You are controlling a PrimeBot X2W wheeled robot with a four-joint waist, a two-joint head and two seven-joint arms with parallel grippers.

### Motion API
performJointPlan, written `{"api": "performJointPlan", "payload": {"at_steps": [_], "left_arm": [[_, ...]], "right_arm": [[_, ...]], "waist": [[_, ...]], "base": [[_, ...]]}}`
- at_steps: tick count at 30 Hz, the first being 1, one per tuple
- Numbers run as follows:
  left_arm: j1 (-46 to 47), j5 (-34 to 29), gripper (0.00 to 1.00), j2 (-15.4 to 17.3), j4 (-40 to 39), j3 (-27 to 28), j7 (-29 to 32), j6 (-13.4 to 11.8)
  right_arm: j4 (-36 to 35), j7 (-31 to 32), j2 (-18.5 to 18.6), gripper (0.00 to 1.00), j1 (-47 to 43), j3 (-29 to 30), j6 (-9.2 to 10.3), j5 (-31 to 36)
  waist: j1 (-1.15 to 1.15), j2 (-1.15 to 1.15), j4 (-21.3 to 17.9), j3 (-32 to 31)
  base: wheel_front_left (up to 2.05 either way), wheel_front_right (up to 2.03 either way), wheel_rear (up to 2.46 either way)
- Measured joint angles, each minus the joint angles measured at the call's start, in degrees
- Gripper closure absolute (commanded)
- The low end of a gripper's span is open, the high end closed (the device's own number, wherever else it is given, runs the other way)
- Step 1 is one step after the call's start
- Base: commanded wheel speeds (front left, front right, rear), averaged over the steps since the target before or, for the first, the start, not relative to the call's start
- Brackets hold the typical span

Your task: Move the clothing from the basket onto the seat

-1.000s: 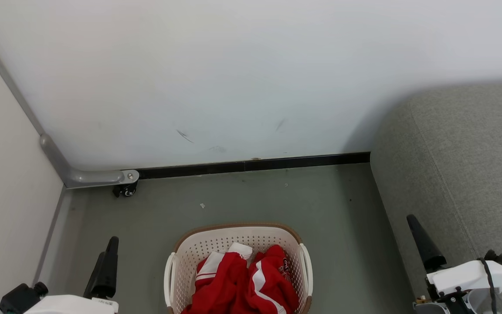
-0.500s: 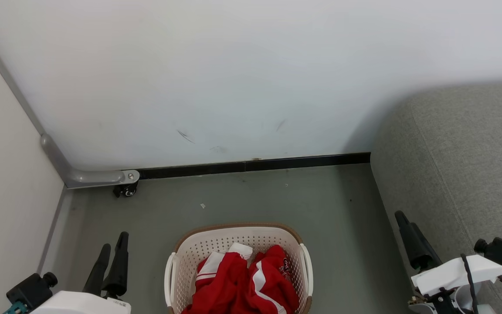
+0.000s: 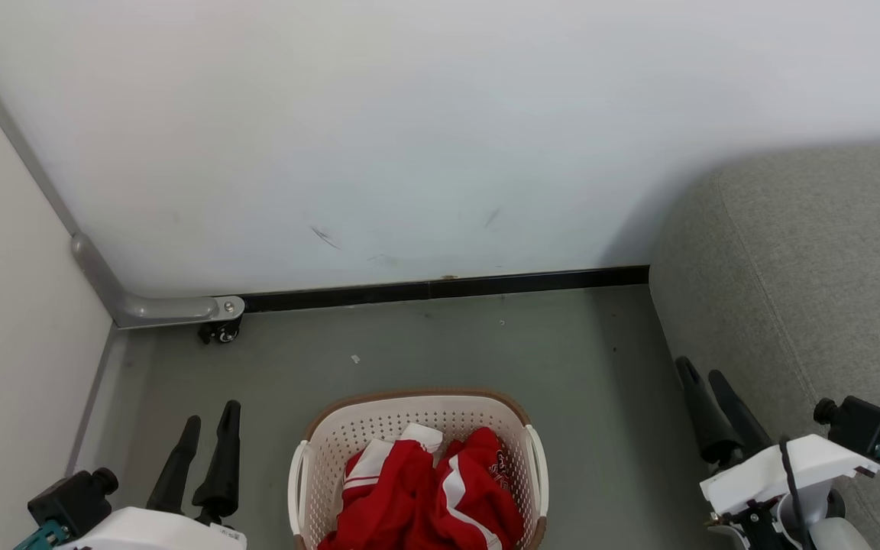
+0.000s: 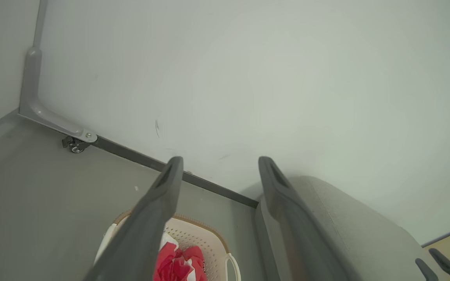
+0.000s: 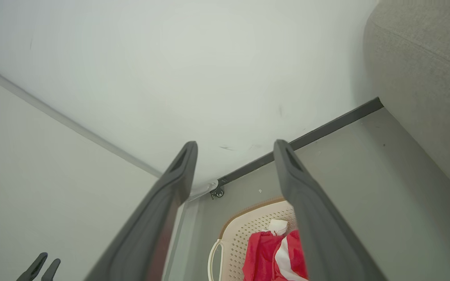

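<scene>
Clothing [image 3: 425,496] is contained in basket [image 3: 379,416] beside seat [image 3: 829,267].
Left end effector [image 3: 213,412] and right end effector [image 3: 700,367] are spread wide; nothing is gripped.

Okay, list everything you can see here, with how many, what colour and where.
clothing: one heap, red with white stripes, inside the basket
basket: one, cream with brown rim, on the floor, bottom centre
seat: one, grey, right side, by the wall
castor: one, black, under a grey metal foot, left corner
skirting: one strip, black, along the wall's base
left gripper: one, dark, lower left, jaws open
right gripper: one, dark, lower right, jaws open
</scene>
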State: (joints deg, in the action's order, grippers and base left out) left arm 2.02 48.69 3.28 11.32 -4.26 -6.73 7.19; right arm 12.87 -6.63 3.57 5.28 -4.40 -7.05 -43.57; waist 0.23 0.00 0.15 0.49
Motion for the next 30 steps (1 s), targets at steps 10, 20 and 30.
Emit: {"api": "performJointPlan", "payload": {"at_steps": [10, 20, 30], "left_arm": [[0.03, -6.20, 0.00, -0.43, -0.05, -0.20, -1.53, -0.01], [0.10, -12.06, 0.00, -0.71, -0.68, -0.20, -3.02, -0.05], [1.00, -18.03, 0.00, -0.80, -1.12, -0.52, -4.86, -0.05]], "right_arm": [[-0.23, -1.67, -0.18, 0.00, -0.03, -0.38, 0.00, 6.35], [-0.99, -3.03, -0.18, 0.00, 0.03, -1.43, -0.01, 13.14], [-1.94, -4.65, -0.16, 0.00, 1.23, -2.50, -0.01, 20.23]], "waist": [[-0.14, 0.00, 0.06, 0.11], [-0.18, 0.00, 0.17, 0.08], [-0.19, 0.00, 0.17, 0.21]], "base": [[0.00, 0.00, 0.00], [0.00, 0.00, 0.00], [0.00, 0.00, 0.00]]}}
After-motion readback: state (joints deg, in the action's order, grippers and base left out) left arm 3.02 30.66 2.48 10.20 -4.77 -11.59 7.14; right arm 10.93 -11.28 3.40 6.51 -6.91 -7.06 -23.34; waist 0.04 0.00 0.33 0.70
